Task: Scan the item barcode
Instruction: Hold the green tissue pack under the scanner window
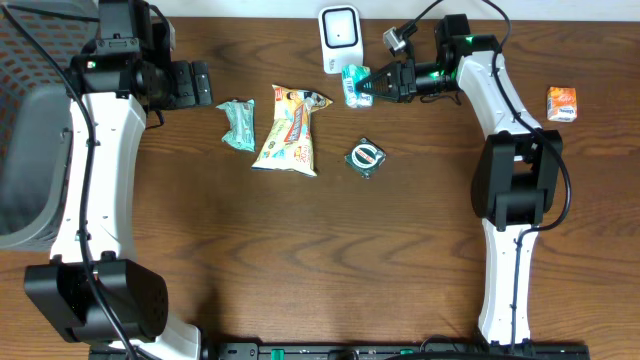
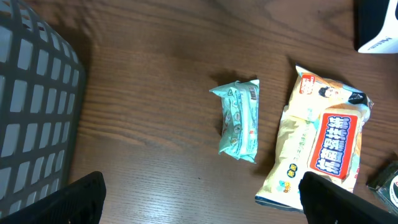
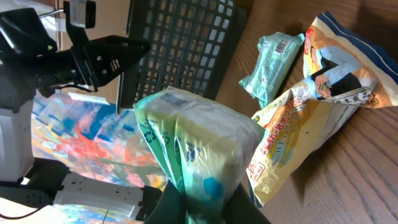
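Nearest the arm bases, mid-table: small square dark pkt (image 1: 364, 157) w/ green-and-white label. Just left of it lies a cream-yellow crinkled snack bag (image 1: 290, 130) w/ red lettering, flat on the wood. Beside that but apart, a mint-green foil pkt (image 1: 238, 125), barcode facing up. At right edge, well apart, a small orange carton (image 1: 561, 103). Further back, right gripper (image 1: 368, 86) has fingers clamped on the task item, a pale-green soft wrapped pkt (image 1: 353, 85), held just beside the white boxy barcode scanner (image 1: 340, 36), on its near-right side. At same depth, left gripper (image 1: 204, 85) hovers w/ fingers wide apart, holding nothing, near grey mesh basket (image 1: 28, 70) at far left.
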Tool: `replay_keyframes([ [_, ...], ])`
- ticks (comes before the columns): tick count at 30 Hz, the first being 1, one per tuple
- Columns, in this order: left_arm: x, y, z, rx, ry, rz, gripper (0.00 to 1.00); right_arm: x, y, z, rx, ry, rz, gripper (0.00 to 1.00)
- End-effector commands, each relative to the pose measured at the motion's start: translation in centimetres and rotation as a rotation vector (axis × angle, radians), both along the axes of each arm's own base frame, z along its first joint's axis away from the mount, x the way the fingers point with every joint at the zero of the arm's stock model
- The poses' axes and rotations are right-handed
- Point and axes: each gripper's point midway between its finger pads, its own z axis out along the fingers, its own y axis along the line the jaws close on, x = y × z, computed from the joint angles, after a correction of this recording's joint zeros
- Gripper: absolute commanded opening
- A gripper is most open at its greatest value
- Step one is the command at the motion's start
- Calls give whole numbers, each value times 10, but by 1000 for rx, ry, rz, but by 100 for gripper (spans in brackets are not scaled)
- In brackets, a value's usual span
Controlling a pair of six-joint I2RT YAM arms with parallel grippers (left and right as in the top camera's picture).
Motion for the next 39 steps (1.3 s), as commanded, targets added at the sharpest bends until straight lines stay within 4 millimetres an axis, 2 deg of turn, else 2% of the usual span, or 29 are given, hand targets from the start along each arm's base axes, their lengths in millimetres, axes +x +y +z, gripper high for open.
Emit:
replay_keyframes([
  [1,-2,-1,-1,8,7,-13,98,-6,5,23,27,-57,16,1],
  [4,-2,-1,-1,8,7,-13,98,-6,9,20,9,-70,22,1],
  [7,-2,-1,-1,8,7,-13,98,-3,11,3,-94,-98,14,1],
  [9,-2,-1,-1,8,7,-13,98,5,7,-29,-295,-106,-20,1],
  [12,-2,-1,-1,8,7,-13,98,25,-19,-88,-736,-46,-171,1],
  [14,-2,-1,-1,8,7,-13,98,38,-35,-107,-961,-76,-270,1],
  [15,-2,-1,-1,8,7,-13,98,43,-37,-108,-1022,-114,-290,1],
  [17,-2,-1,-1,8,8,-13,98,56,-40,-104,-1127,-203,-340,1],
  [20,-2,-1,-1,8,7,-13,98,87,-37,-83,-1265,-445,-402,1],
  [22,-2,-1,-1,8,8,-13,98,108,-28,-67,-1343,-662,-410,1],
  [25,-2,-1,-1,8,7,-13,98,129,-9,-42,-1456,-971,-366,1],
  [29,-2,-1,-1,8,7,-13,98,150,10,4,-1579,-1240,-453,1],
  [32,-2,-1,-1,8,7,-13,98,158,24,27,-1584,-1370,-475,1],
  [35,-2,-1,-1,8,8,-13,98,162,33,34,-1558,-1450,-452,1],
  [39,-2,-1,-1,8,7,-13,98,166,35,26,-1501,-1473,-400,1],
])
